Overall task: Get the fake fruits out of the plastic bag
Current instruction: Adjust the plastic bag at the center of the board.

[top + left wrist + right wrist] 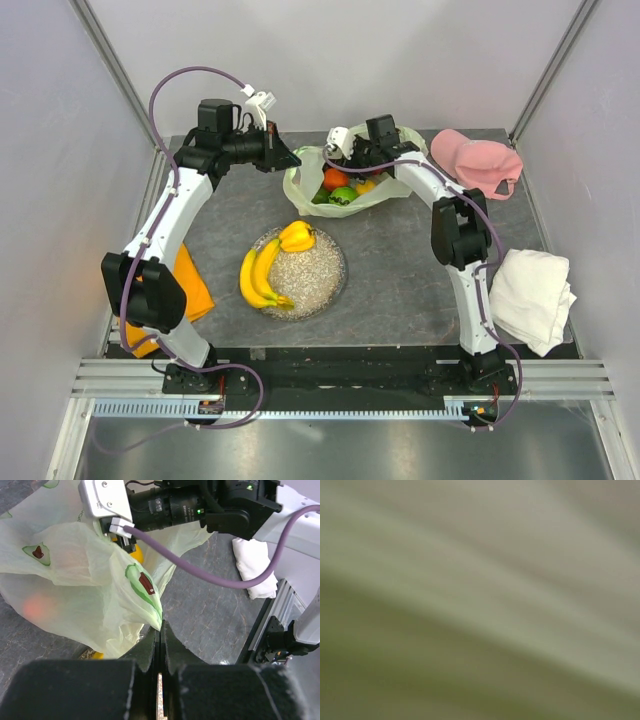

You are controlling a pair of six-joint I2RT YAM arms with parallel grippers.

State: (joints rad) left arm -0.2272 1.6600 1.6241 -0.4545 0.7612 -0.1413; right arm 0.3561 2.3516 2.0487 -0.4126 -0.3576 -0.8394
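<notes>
Dark grey table top (400, 290), plain pale walls (350, 60) around, aluminium rail (340, 385) at near edge, even light

A: What lies on the dark grey desk (400, 270)?
B: Speckled plate (320, 275) at centre, plastic bag (300, 183) upper centre, pink cap (480, 160) upper right, white cloth (530, 288) at the right edge — orange cloth (195, 285) at the left.

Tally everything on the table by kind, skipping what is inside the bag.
Loose fruits: 2, banana bunch and yellow fruit
Plate: 1
Bag: 1
Cloths: 2, orange cloth and white cloth
Cap: 1
Total: 7
</notes>
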